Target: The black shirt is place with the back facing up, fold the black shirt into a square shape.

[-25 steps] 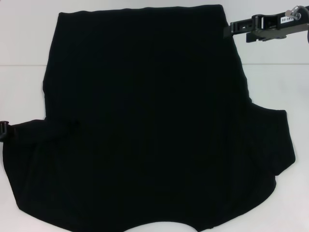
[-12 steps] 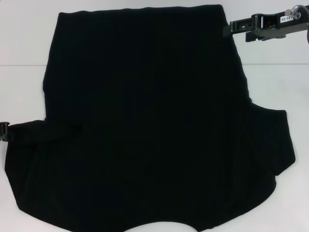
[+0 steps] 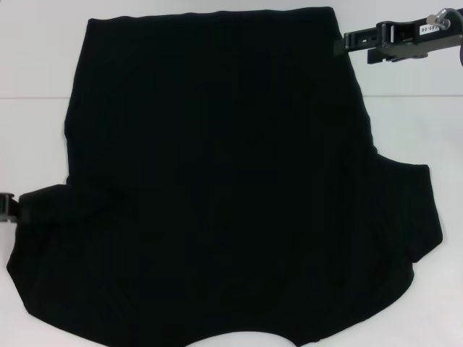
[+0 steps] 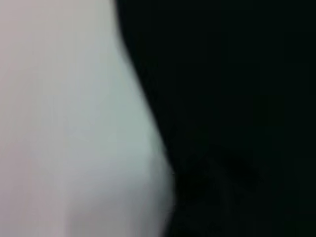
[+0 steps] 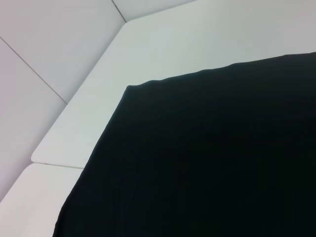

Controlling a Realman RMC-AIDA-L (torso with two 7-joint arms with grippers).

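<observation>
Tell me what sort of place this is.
Probably a robot lab or test bench: a bare white table, plain white panels behind it, and only the black shirt spread out between two grippers.

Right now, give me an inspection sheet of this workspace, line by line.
Surface: white table, bare around the cloth.
Job's things: black shirt spread flat, plain side up, not yet squared; left sleeve bunched.
Clutter: nothing seen.
Grippers: left gripper at the left sleeve edge; right gripper at the shirt's far right corner.
Cables: nothing seen.
Surroundings: white wall panels behind the table.
</observation>
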